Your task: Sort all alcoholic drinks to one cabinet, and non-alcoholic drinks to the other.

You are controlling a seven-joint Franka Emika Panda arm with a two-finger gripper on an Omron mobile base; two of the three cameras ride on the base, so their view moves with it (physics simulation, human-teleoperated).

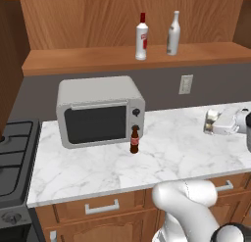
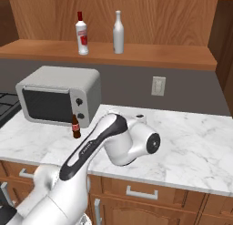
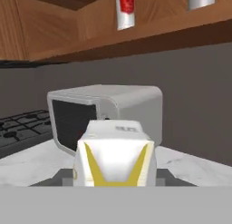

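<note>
Boxy cream carton [image 3: 115, 157] (yellow chevrons)

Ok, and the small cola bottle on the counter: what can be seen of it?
The cola bottle is small and dark brown, with a red cap and a red label band. It stands upright on the white marble counter, just in front of the microwave, by its lower right corner below the knobs. Nothing grips it.

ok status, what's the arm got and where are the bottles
Jaws closing around the cream carton above the counter. Two tall bottles up on the shelf. Cola bottle by the microwave, nothing blocking.
</note>
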